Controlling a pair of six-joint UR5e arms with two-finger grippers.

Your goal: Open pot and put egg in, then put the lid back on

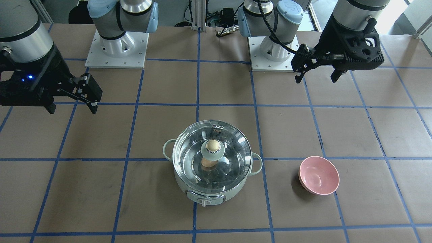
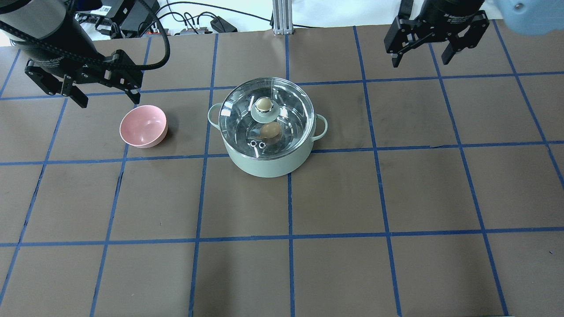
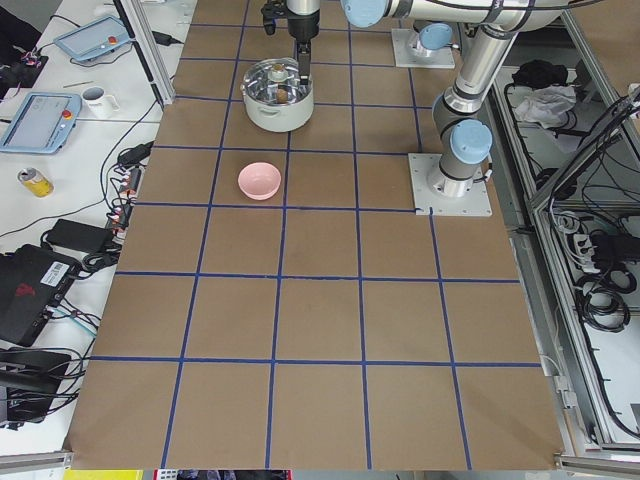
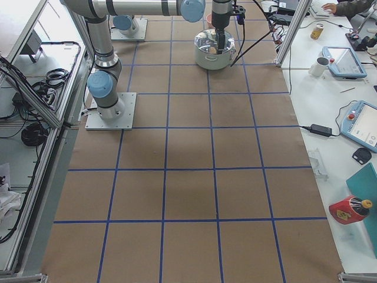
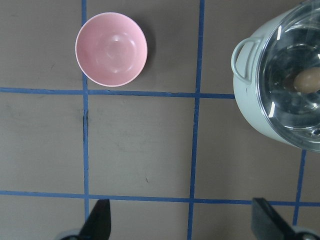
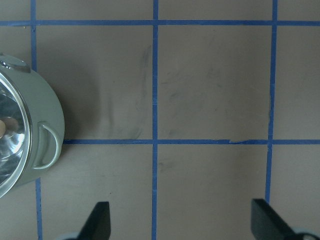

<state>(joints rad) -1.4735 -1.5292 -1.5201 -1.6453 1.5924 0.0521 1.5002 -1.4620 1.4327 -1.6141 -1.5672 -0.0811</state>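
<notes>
The mint-green pot (image 2: 264, 165) stands mid-table with the glass lid (image 2: 291, 105) seated on it. The tan egg (image 2: 270, 130) lies inside, seen through the glass below the beige knob (image 2: 264, 104). In the front-facing view the pot (image 1: 205, 199), lid (image 1: 233, 145) and egg (image 1: 208, 163) show the same. My left gripper (image 2: 110, 99) is open and empty, raised behind the pink bowl. My right gripper (image 2: 419, 61) is open and empty, raised far to the pot's right. The wrist views show the open left gripper (image 5: 184, 225), the open right gripper (image 6: 182, 225), the pot (image 5: 250, 100) and the egg (image 5: 306, 80).
An empty pink bowl (image 2: 143, 126) sits on the table left of the pot, right of it in the front-facing view (image 1: 319, 174) and left in the left wrist view (image 5: 111, 49). Brown table with a blue tape grid. Arm bases stand at the robot's edge (image 1: 116, 47).
</notes>
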